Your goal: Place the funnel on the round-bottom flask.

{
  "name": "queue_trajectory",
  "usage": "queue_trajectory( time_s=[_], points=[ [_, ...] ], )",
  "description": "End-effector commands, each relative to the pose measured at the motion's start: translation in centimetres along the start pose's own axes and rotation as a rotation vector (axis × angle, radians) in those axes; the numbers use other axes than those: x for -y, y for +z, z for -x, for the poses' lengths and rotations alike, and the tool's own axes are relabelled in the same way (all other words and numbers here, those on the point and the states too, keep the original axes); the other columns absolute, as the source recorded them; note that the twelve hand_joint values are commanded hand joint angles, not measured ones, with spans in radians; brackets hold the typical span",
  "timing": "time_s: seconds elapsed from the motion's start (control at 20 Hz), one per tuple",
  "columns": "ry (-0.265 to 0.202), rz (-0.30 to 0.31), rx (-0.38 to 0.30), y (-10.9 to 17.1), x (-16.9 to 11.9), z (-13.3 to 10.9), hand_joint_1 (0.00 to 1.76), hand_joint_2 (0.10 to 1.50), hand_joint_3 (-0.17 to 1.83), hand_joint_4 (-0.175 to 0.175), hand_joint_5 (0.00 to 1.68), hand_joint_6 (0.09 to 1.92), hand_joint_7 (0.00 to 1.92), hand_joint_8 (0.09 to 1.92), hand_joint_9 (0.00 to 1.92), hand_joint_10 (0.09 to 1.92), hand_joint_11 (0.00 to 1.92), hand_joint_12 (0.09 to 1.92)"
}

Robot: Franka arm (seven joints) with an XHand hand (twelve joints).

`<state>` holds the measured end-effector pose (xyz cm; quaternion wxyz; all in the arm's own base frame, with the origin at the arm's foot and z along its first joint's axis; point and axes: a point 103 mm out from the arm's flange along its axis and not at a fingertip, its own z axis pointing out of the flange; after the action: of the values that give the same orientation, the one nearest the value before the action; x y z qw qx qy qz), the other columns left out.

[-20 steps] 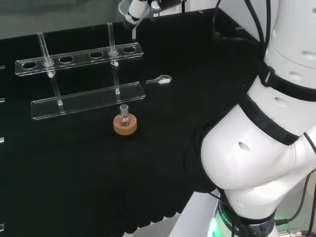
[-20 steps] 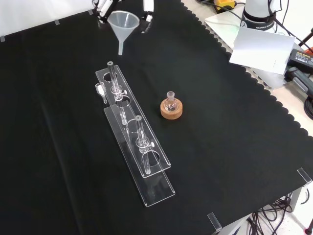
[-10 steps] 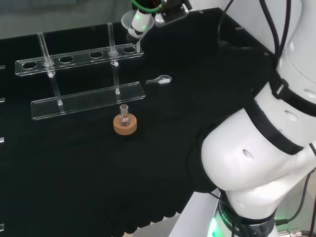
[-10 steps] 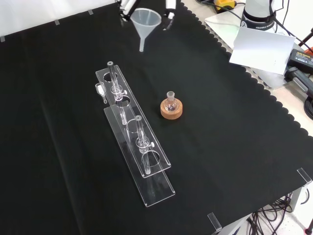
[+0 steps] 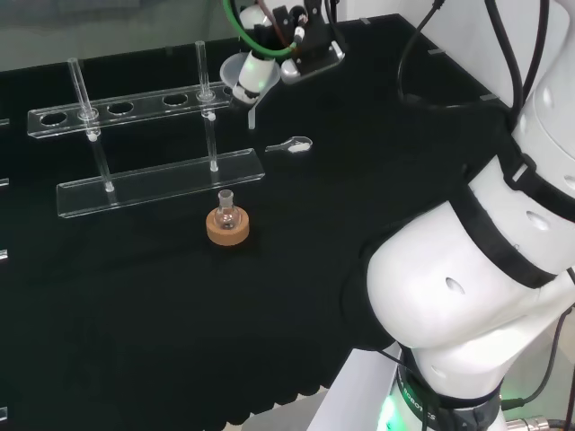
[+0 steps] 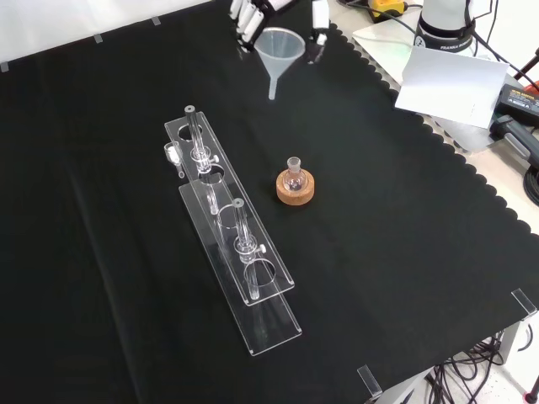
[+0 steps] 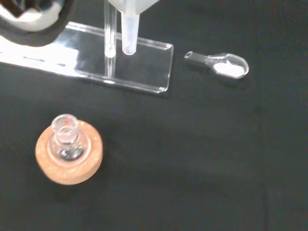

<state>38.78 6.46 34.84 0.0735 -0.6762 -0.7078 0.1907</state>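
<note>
Cork ring stand point(image 6: 296, 187) is seen near the middle of the front view, and on it the small clear glass round-bottom flask point(image 6: 293, 176) is set upright, its short neck open and pointing up. To the left of it in that view the long clear acrylic test-tube rack point(image 6: 232, 246) is laid across the black cloth point(image 6: 404, 236), with thin glass tubes standing in it. Farther off, near the top of the front view, the translucent white plastic funnel point(image 6: 280, 50) is carried in the air, cone up and stem straight down, well apart from the flask. It is gripped at the rim by the curled fingers of the black and white hand point(image 6: 318, 20). In the wrist view the funnel stem is seen well away from the flask mouth, with a small clear scoop point(image 7: 219, 64) lying on the cloth off to one side.

For this step to be done well, the funnel should be kept upright and brought over the flask while held high enough to pass clear of the rack's tubes. The stem tip should be centred over the narrow neck before any lowering is begun; judged by eye, the mouth leaves little margin. The descent is best made straight, so that the light flask is not tipped off its ring.
</note>
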Motion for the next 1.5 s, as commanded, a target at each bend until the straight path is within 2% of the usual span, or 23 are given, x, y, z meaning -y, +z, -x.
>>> queue_trajectory(
  time_s=[0.05, 0.7, 1.2, 1.5],
  points=[
    [-0.028, -0.025, -0.002, 2.1, -0.5, -2.0, 0.77, 0.71, 0.53, 0.006, 0.72, 0.7, 0.59, 0.66, 0.87, 0.46, 0.66, 1.29],
    [-0.076, -0.082, 0.007, 5.2, -2.9, -4.6, 0.78, 0.72, 0.53, 0.006, 0.72, 0.71, 0.58, 0.67, 0.87, 0.46, 0.66, 1.29],
    [-0.092, -0.073, 0.008, 6.0, -4.0, -5.1, 0.79, 0.72, 0.53, 0.006, 0.72, 0.71, 0.58, 0.67, 0.86, 0.46, 0.66, 1.3],
    [-0.096, -0.094, 0.008, 7.3, -4.9, -5.4, 0.79, 0.72, 0.53, 0.005, 0.72, 0.71, 0.58, 0.67, 0.86, 0.47, 0.66, 1.3]
  ],
)
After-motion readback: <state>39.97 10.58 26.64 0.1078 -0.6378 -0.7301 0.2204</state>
